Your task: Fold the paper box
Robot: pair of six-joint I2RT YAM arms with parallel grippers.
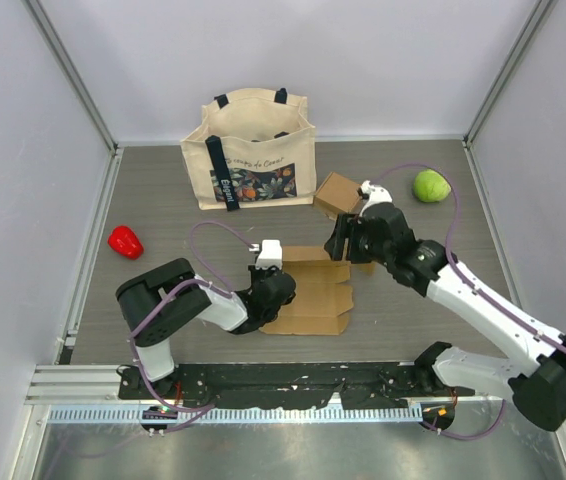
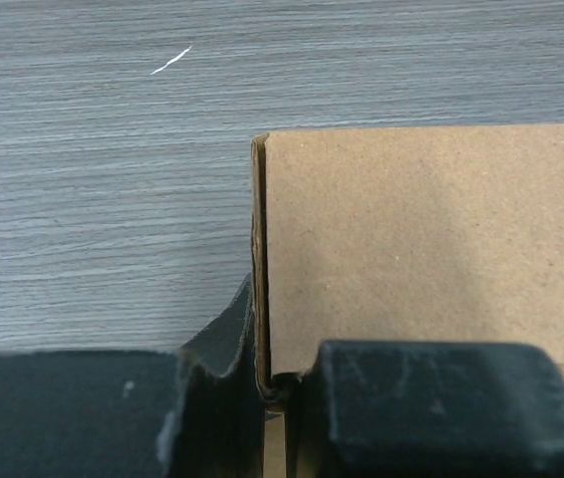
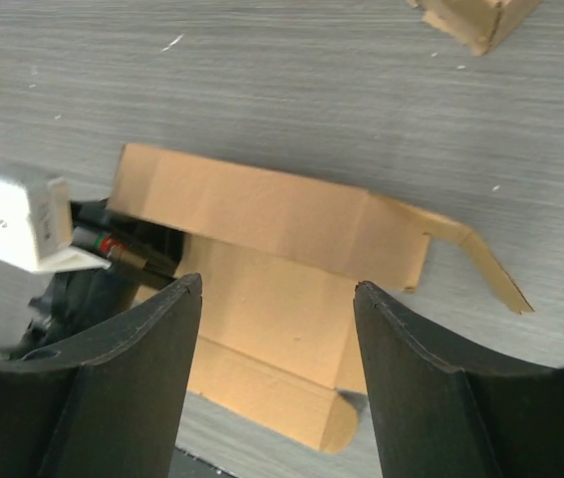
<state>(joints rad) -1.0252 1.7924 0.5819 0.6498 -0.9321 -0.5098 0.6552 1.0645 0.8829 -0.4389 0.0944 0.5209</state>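
Left gripper (image 2: pixel 278 386): fingers pressed together, pinching left edge of paper box (image 1: pixel 313 298).
Edge looks doubled there, one layer over another.

Right gripper (image 3: pixel 277 289): fingers spread wide, nothing between them, hovering over box's back right corner.

Box lies on table (image 1: pixel 163 200) centre, between the two grippers.
Mostly flat; one long panel lifted or folded over, loose tab (image 3: pixel 486 269) sticking out at one end.

Judgement: early stage. First fold started; walls, end flaps and closing remain.

Separate small cardboard box (image 1: pixel 338 193) beside tote bag (image 1: pixel 253 150), untouched.
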